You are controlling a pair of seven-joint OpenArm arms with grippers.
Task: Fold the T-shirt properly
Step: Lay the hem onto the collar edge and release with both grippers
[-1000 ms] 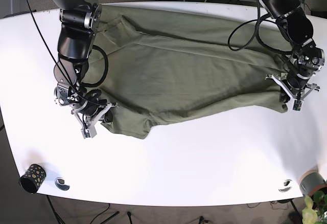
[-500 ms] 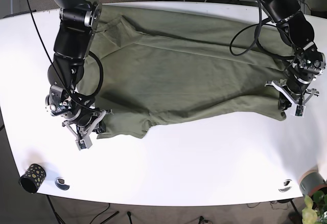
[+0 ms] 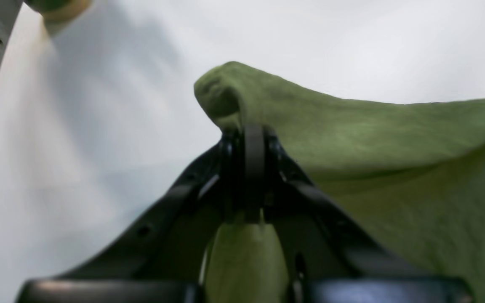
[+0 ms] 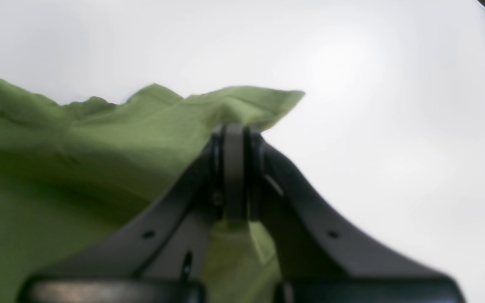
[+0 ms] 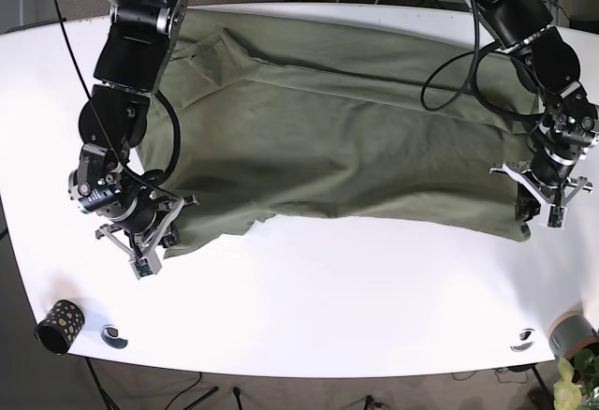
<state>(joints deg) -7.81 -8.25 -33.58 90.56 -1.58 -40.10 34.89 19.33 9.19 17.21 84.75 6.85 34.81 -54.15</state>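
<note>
T-shirt (image 3: 394, 176) blurred, cut off at frame edges.

T-shirt (image 5: 356, 139): olive green | table (image 5: 374, 307): white | cup (image 5: 60, 325): black, pale dots

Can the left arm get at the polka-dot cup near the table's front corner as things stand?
Probably not. The left gripper is shut on the T-shirt at the opposite end of the table; the cup sits beyond the right gripper.
</note>
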